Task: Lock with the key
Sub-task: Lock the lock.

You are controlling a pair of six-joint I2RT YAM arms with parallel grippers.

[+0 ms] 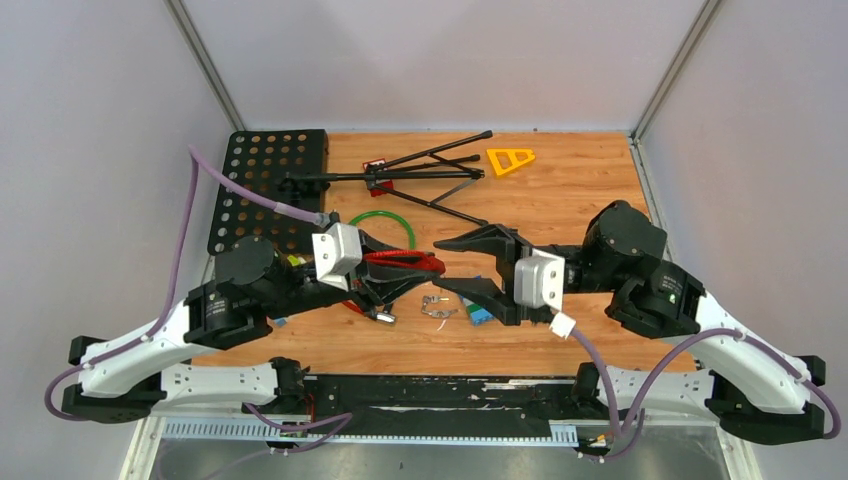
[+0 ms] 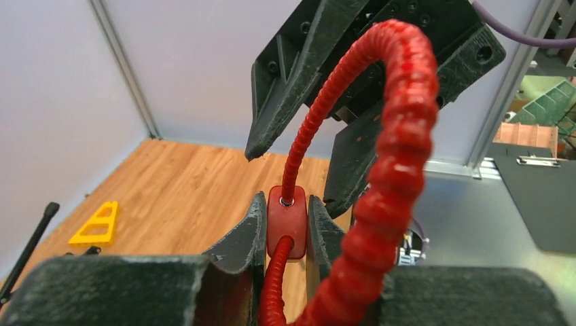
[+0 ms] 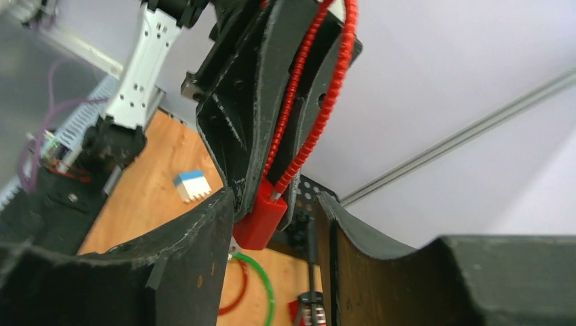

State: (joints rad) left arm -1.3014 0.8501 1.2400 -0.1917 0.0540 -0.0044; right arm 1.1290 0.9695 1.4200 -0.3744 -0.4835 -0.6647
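Note:
My left gripper (image 1: 400, 265) is shut on the red lock body (image 2: 286, 221) of a cable lock, held above the table. The lock's ribbed red cable (image 2: 401, 136) loops back over the left wrist. My right gripper (image 1: 455, 265) is open and faces the left one, its fingertips on either side of the lock's end without touching it. In the right wrist view the lock body (image 3: 261, 217) hangs just beyond the open gripper (image 3: 275, 197). A small bunch of keys (image 1: 437, 305) lies on the table below, in neither gripper.
A blue and white block (image 1: 480, 316) lies next to the keys. A green cable ring (image 1: 385, 225), a black tripod (image 1: 400, 180) with its legs spread, a yellow triangle (image 1: 510, 160) and a black perforated board (image 1: 265, 185) lie further back.

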